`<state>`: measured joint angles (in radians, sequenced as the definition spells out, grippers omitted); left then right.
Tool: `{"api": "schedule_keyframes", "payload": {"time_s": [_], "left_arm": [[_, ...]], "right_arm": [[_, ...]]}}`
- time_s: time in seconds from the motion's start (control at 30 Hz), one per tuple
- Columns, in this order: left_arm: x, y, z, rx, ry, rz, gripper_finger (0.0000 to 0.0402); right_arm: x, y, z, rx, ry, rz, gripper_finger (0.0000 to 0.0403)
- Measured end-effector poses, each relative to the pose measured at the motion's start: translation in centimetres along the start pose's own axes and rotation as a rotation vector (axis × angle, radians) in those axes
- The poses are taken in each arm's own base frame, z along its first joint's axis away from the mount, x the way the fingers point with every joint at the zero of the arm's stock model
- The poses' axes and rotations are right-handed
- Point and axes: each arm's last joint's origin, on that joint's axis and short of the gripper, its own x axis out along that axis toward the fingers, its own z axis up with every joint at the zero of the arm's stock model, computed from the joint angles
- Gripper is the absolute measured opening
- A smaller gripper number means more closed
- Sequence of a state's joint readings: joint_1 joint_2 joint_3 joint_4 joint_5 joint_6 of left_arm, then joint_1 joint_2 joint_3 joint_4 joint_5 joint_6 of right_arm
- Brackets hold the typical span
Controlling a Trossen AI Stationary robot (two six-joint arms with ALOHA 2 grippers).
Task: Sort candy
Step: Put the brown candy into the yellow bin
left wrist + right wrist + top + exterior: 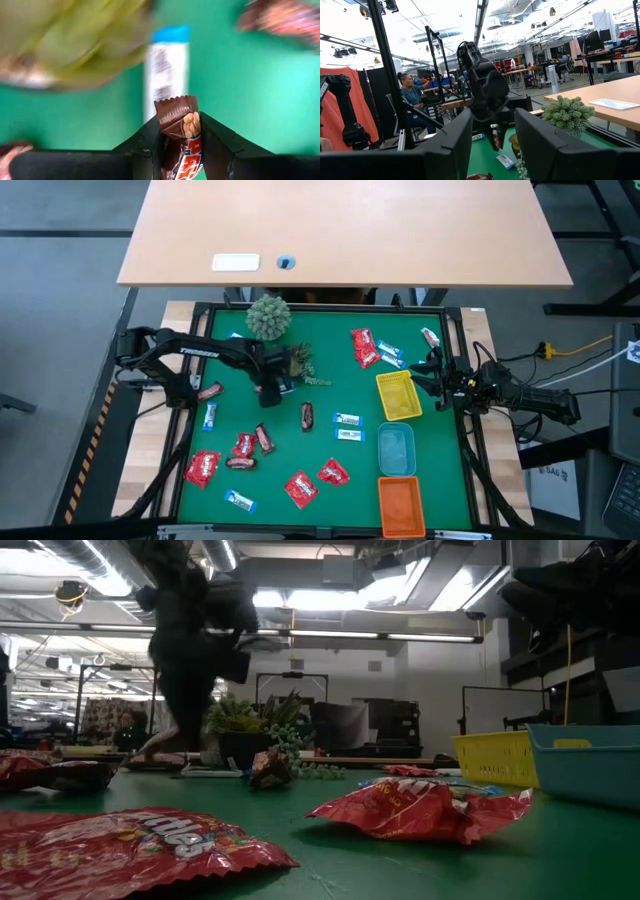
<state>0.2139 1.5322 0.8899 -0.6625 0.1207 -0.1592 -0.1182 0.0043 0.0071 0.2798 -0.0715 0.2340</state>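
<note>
Sorting has barely begun: the left gripper (180, 145) clamps a brown mini bar (181, 135) above the mat, right gripper (492, 140) waits parted and empty, red packets (201, 468) lie scattered, trays (396, 394) look empty

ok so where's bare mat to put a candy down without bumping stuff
Bare green mat lies between the red packets and the orange tray; a smaller patch sits between the round plant and the upper red packets. The lower left is crowded with candy. The left gripper holds a brown bar.
</note>
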Motion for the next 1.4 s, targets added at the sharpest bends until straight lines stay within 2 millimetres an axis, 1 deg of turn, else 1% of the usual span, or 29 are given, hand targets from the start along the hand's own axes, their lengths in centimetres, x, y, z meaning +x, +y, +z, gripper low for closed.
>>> {"api": "schedule_keyframes", "payload": {"time_s": [0.1, 0.27, 0.43, 0.6, 0.8, 0.9, 1.0, 1.13, 1.3, 1.4], "left_arm": [[-0.9, -0.9, 1.0, 0.001, -0.030, -0.058, 0.0096], [-2.7, -2.6, 2.9, 0.050, -0.121, -0.114, 0.0096], [-4.1, -4.0, 4.8, 0.101, -0.284, -0.157, 0.0096], [-5.3, -5.2, 7.0, 0.140, -0.556, -0.169, 0.0096], [-7.4, -6.5, 9.4, 0.138, -0.934, -0.150, 0.0096], [-7.8, -7.1, 10.5, 0.137, -1.092, -0.173, 0.0096], [-7.5, -7.7, 11.5, 0.142, -1.220, -0.211, 0.0096], [-5.8, -8.2, 12.7, 0.148, -1.349, -0.251, 0.0096], [-2.6, -8.3, 13.8, 0.134, -1.482, -0.273, 0.0096], [-0.5, -8.3, 14.5, 0.111, -1.490, -0.252, 0.0096]], "right_arm": [[0.0, 0.0, 0.0, 0.000, -0.001, 0.000, 0.0150], [0.0, 0.0, 0.0, 0.000, -0.001, 0.000, 0.0150], [0.0, 0.0, 0.0, 0.000, -0.001, 0.000, 0.0150], [0.0, 0.0, 0.0, 0.000, -0.001, 0.000, 0.0150], [0.0, 0.0, 0.0, 0.000, -0.002, 0.000, 0.0150], [0.0, 0.0, 0.0, 0.000, -0.002, 0.000, 0.0150], [0.0, 0.0, 0.1, 0.000, -0.005, 0.001, 0.0150], [0.0, 0.0, 0.1, -0.001, -0.012, 0.001, 0.0150], [0.0, 0.0, 0.2, -0.001, -0.020, -0.004, 0.0150], [0.0, 0.0, 0.2, -0.001, -0.020, -0.004, 0.0150]]}}
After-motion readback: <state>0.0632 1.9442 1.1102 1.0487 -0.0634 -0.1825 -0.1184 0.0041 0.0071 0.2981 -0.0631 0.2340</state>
